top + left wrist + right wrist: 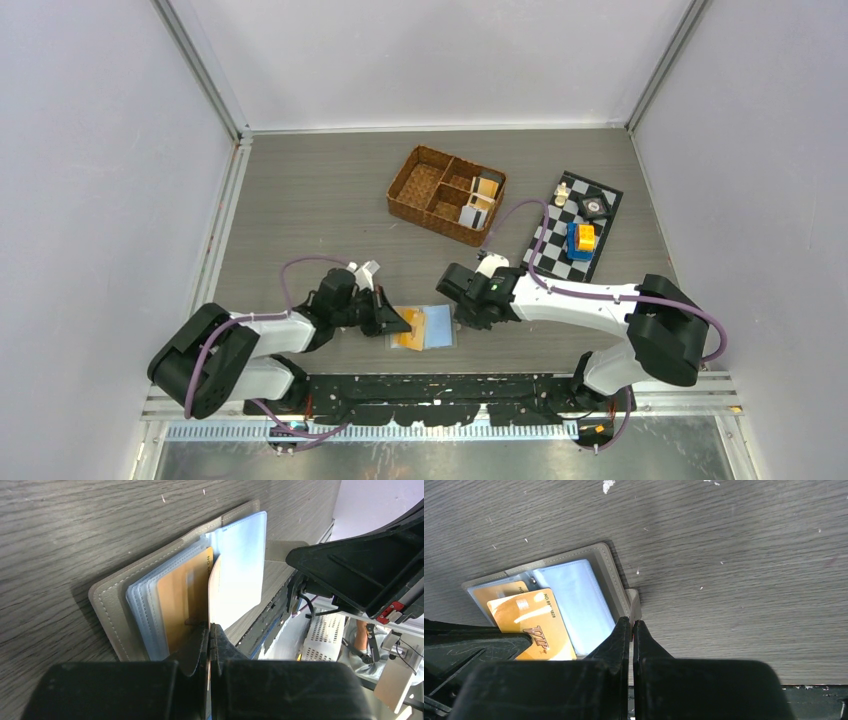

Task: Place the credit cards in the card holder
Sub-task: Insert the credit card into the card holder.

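Observation:
The grey-olive card holder (112, 607) lies open near the table's front edge, its clear blue sleeves (242, 562) fanned out. One orange credit card (180, 600) sits in a sleeve. My left gripper (210, 629) is shut on a second gold credit card (531, 625), which stands on edge over the sleeves. From the right, my right gripper (632, 622) is shut, its tips resting on the holder's snap tab (634, 602). In the top view the holder (437, 327) lies between the left gripper (403, 322) and the right gripper (462, 322).
A brown wicker compartment basket (420, 185) stands farther back with more cards (484, 195) upright in its right compartments. A checkered mat (560, 255) at the right carries small pieces and a blue-and-yellow block (580, 240). The metal rail runs just in front of the holder.

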Motion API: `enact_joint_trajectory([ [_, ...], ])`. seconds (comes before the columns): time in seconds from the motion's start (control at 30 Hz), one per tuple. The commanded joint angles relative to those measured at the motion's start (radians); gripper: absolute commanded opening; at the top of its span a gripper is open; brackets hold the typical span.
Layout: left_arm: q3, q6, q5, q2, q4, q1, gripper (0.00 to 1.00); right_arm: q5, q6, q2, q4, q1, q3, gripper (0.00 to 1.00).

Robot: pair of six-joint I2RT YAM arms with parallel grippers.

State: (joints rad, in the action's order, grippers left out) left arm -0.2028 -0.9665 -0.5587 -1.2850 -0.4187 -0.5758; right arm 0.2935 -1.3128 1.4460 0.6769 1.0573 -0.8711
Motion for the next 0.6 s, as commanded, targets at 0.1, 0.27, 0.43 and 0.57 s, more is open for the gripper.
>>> enact_joint_trajectory([
  [0.1, 0.038, -0.003, 0.095, 0.005, -0.074, -0.008, 0.00, 0.027, -0.026, -0.025, -0.026, 0.002, 0.002, 0.00],
  [0.27, 0.045, -0.022, 0.108, -0.005, -0.111, -0.011, 0.00, 0.027, -0.026, -0.021, -0.030, 0.003, 0.004, 0.00],
  [0.43, 0.042, -0.034, 0.114, -0.031, -0.139, -0.024, 0.00, 0.025, -0.026, -0.019, -0.034, 0.004, 0.004, 0.00],
  [0.57, 0.042, -0.045, 0.120, -0.061, -0.174, -0.038, 0.00, 0.024, -0.027, -0.021, -0.036, 0.004, 0.009, 0.00],
])
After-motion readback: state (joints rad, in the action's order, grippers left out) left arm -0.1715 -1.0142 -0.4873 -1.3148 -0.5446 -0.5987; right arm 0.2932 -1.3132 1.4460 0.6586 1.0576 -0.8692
